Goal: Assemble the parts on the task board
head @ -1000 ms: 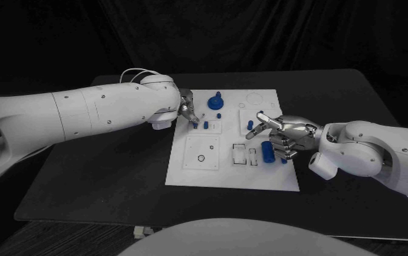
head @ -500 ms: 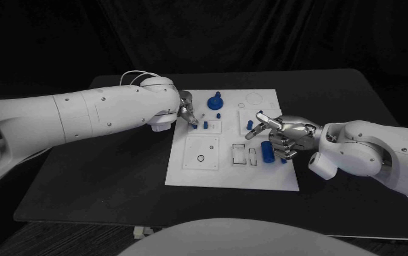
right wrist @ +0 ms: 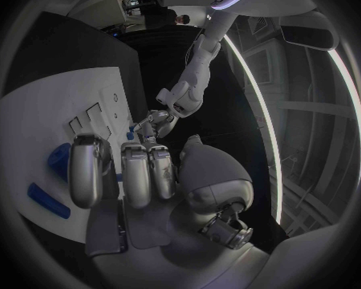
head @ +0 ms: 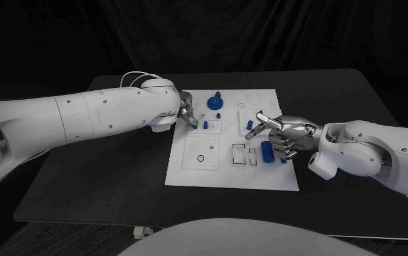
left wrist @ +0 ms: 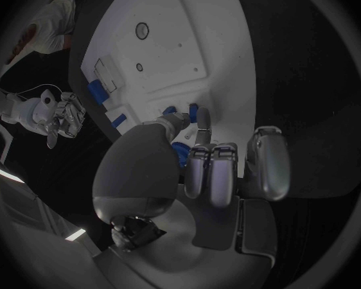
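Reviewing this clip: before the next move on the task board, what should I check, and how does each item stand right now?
1. Left robot hand at the board's left edge, fingertips down at a small blue part: ok.
2. Whether the left robot hand actually grips that part: cannot tell; the fingers cover the contact in the left wrist view.
3. Right robot hand over the right side of the task board, fingers curled: ok; whether it holds anything, cannot tell.
4. Long blue part lies on the board beside the right robot hand: ok.
5. Round blue part sits near the board's far edge, apart from both hands: ok.
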`<state>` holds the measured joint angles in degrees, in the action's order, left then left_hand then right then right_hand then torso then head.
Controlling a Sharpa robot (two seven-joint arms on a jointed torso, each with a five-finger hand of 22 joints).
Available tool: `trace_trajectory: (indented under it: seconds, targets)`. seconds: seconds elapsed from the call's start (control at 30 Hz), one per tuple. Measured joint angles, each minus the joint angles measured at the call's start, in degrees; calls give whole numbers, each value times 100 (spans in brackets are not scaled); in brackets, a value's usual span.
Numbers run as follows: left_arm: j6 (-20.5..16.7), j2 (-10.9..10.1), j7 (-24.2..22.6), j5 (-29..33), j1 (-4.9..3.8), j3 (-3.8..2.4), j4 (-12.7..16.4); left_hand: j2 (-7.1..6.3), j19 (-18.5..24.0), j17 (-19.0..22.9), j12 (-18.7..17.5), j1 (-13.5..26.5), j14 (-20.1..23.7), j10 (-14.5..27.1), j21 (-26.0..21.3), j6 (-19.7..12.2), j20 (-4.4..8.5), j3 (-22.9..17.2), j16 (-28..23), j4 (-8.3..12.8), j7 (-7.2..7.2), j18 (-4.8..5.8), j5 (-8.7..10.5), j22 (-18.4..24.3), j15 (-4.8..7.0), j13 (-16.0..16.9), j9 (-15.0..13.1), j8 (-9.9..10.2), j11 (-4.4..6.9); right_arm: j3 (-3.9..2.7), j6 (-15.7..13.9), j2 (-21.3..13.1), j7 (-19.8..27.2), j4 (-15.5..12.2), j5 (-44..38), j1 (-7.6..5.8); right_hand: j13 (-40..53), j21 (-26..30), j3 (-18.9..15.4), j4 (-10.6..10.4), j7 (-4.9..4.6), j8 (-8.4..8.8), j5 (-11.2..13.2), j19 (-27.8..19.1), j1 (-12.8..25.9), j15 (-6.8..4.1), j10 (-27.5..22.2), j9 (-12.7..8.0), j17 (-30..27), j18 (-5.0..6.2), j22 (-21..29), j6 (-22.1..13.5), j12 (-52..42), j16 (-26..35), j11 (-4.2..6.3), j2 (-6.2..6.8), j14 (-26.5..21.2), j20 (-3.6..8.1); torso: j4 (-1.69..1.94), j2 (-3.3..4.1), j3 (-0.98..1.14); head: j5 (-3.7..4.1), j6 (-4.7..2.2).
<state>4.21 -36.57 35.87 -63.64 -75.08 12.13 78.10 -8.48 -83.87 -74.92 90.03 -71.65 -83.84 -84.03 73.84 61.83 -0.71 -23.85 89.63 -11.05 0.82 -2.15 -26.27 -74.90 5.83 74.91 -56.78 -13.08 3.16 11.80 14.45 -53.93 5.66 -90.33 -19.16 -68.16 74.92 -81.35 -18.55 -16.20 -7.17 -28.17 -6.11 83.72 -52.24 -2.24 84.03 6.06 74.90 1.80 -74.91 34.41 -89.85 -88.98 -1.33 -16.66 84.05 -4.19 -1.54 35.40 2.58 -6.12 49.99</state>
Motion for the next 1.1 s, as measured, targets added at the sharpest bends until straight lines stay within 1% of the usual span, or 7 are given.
trace_trajectory:
  seconds: [0.17, 0.33, 0.47, 0.63, 0.87, 0.93, 1.1]
  targets:
    - [8, 29, -5, -18, 10, 0, -23, 0, 0, 0, 0, 0, 0, 0, -5, 0, 0, -6, 0, 6, 1, 0, 2, 0, 0, 0, -1, -1, 0, 0, 0, 3, 0, 0, 0, 0, 0, 0, 0, 0, 0, 0, 0, 0, 0, 0, 0, -5, 0, 0, 0, 0, 0, 0, 0, 0, 0, 0, -1, 0, 0, 1, 1]
    - [26, 67, -13, -23, 24, 0, -54, 85, 0, 0, 0, 125, 0, 0, -44, 0, 0, 2, 0, -2, 0, 0, 419, 0, 0, 0, 1, -1, 0, 0, 1, 8, -2, 0, 0, 0, -1, 0, 0, 0, 0, 0, 0, 0, 0, 0, 0, -5, 0, 0, 0, 0, 0, 0, 0, 0, 0, 0, -1, 0, 0, -3, 1]
    - [56, 78, -20, -25, 30, 1, -78, 136, 0, 0, 0, 459, 0, 0, -51, -53, 0, 256, 0, -255, 11, 0, 689, 0, 0, 0, 132, 103, 0, 0, 3, 10, -4, 4, 0, 1, -1, 0, 0, 0, 0, 0, 0, 0, 0, 0, 0, -4, 0, 0, 0, 0, 0, 0, 0, 0, 0, 0, 0, 0, 0, -5, 1]
    - [118, 85, -27, -6, 44, 6, -101, 159, 0, 0, 0, 726, 0, 7, -112, -61, 0, 510, 0, -498, 62, 0, 836, 0, 0, 0, 273, 195, -36, 0, 6, 15, -8, 10, 0, 1, -1, 0, 0, 0, 0, 0, 0, 0, 0, 0, 0, -4, 0, 0, 1, 0, 0, 0, 0, 0, 0, 0, -1, 0, 0, -2, 1]
    - [244, 104, -14, 31, 47, 6, -150, 256, -22, 0, 0, 918, -6, 1, -225, -124, -22, 910, 0, -542, 125, -7, 1298, 0, -36, 0, 452, 333, -82, 0, 14, 17, -15, 10, 0, 3, -1, 0, 16, 16, 0, 0, 0, 0, 0, 0, 0, -4, 0, 0, 0, 0, 0, 0, 0, 0, 0, 0, -1, 0, 0, 8, 1]
    - [281, 107, -6, 36, 48, 2, -166, 280, -22, 0, 0, 980, -22, 11, -280, -162, -22, 1008, 0, -552, 164, -94, 1395, 0, -64, 0, 471, 367, -96, 0, 16, 17, -17, 10, 0, 3, -1, 0, 16, 16, 0, 0, 0, 0, 0, 0, 0, -4, 0, 0, -3, 0, 0, 0, 0, 0, 0, 0, -1, 0, 0, 10, 1]
    - [341, 101, 10, 43, 47, -14, -167, 346, -22, 0, 0, 1208, -5, 17, -354, -335, -63, 1276, 0, -559, 226, -94, 1464, 0, -87, 0, 507, 402, -148, 0, 23, 11, -21, 6, 0, 4, -1, 0, 16, 16, 0, 0, 0, 0, 0, 0, 0, -9, 0, 0, -4, 0, 0, 0, 0, 0, 0, 0, -1, -2, 0, 18, 1]
